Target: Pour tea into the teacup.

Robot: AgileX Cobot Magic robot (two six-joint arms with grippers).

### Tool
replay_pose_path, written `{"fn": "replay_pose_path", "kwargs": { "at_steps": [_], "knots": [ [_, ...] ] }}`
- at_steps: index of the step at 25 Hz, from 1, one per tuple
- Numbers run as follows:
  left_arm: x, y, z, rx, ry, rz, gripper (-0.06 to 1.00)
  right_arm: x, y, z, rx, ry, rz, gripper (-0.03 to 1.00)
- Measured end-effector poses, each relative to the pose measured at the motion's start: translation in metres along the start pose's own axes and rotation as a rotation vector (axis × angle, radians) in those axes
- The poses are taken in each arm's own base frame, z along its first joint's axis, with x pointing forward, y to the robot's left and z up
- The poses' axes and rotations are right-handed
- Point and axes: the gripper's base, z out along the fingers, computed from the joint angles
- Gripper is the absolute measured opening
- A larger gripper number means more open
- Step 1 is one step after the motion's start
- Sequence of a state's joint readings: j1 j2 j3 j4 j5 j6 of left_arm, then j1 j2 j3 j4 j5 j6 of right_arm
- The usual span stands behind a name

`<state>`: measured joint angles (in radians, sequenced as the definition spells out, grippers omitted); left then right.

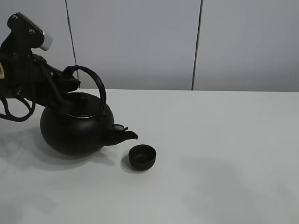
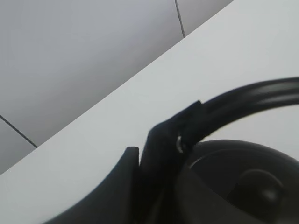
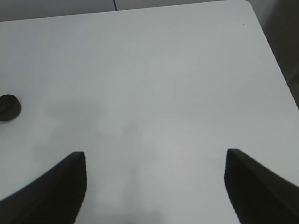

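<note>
— When viewed from high up, offers what the wrist views lack?
— Offers the whole kettle (image 1: 74,128): round, matte black, arched handle (image 1: 98,86), left end effector (image 1: 70,74) clenched on that handle. Sets the teacup (image 1: 141,157), low, bowl-like, matte, on the smooth white counter (image 1: 224,154) just beside the spout (image 1: 125,135), not touching.
— And from the wrists?
— Left: only glossy handle, domed lid (image 2: 243,182), close clamp. Right: shows the right end effector (image 3: 154,186) released, dark fingers (image 3: 56,186) spread, grasping nothing; teacup well apart.

Bright, even light w/ soft shadows
</note>
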<state>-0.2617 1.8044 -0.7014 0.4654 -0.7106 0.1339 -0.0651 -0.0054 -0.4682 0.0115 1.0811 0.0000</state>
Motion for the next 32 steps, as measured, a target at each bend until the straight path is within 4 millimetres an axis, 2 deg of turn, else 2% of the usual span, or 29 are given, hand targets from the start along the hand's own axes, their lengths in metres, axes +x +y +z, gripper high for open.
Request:
{"fn": "replay_pose_path", "kwargs": {
  "at_steps": [18,32],
  "knots": [
    [-0.0092,0.0064,0.0066,0.001,-0.017,0.036,0.11,0.0000,0.0000,0.0000,0.000,0.000,0.000,0.56],
    [-0.0079,0.0046,0.0072,0.017,-0.014,0.053,0.11,0.0000,0.0000,0.0000,0.000,0.000,0.000,0.56]
  ]
}}
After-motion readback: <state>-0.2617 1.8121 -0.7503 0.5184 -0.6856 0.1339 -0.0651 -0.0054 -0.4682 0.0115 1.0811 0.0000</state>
